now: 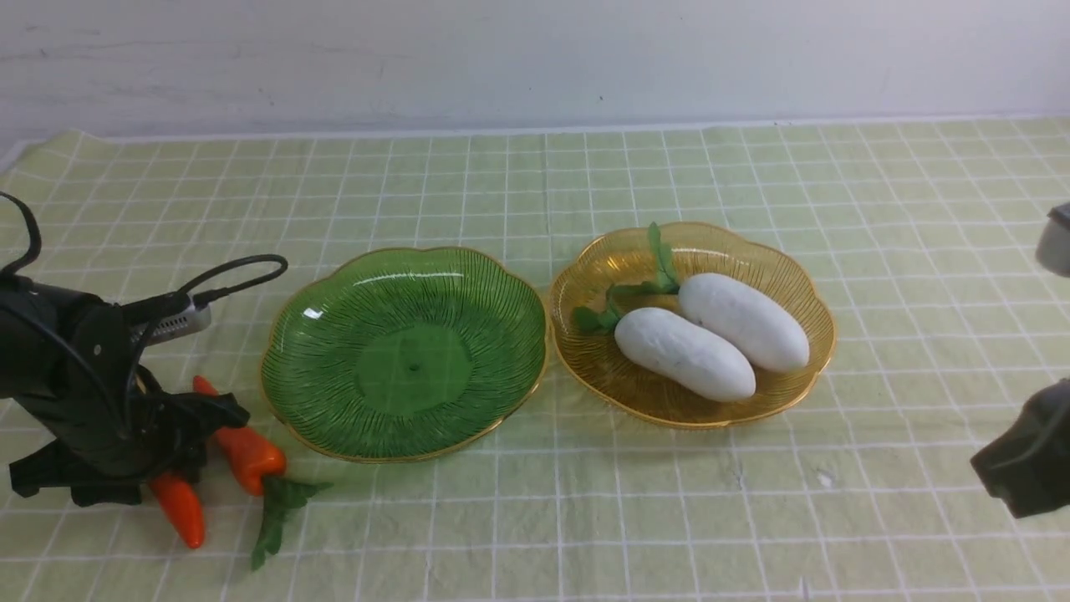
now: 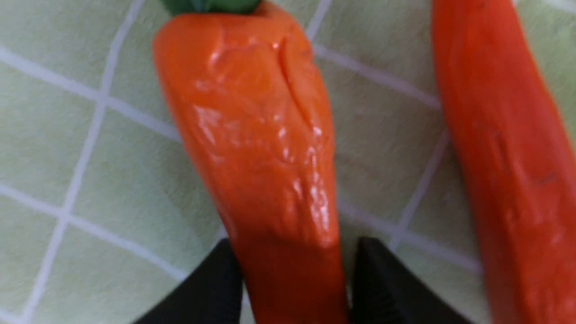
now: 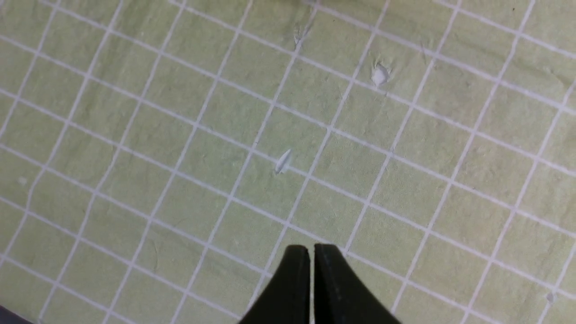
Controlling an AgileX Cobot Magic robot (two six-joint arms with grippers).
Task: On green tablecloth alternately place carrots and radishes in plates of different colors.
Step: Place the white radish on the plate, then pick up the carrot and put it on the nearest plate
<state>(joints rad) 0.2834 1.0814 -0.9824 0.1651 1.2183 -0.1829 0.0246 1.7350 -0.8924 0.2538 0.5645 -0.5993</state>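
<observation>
Two orange carrots lie on the green tablecloth (image 1: pixel 585 518) at the front left. My left gripper (image 1: pixel 180 435) (image 2: pixel 297 261) is down over the left carrot (image 1: pixel 251 456) (image 2: pixel 256 135). Its black fingers (image 2: pixel 216 288) press against the carrot's narrow end on both sides. The second carrot (image 1: pixel 182 508) (image 2: pixel 508 171) lies beside it, untouched. Both white radishes (image 1: pixel 685 353) (image 1: pixel 744 321) lie side by side in the amber plate (image 1: pixel 777 267). The green plate (image 1: pixel 334 334) holds nothing. My right gripper (image 1: pixel 1024 460) (image 3: pixel 311 252) is shut and empty, above bare cloth at the right edge.
The two plates stand side by side mid-table, almost touching. A white wall runs along the table's far edge. A dark green leaf sprig (image 1: pixel 280 510) trails from the second carrot toward the front. Small tears mark the cloth (image 3: pixel 283 161) under the right gripper.
</observation>
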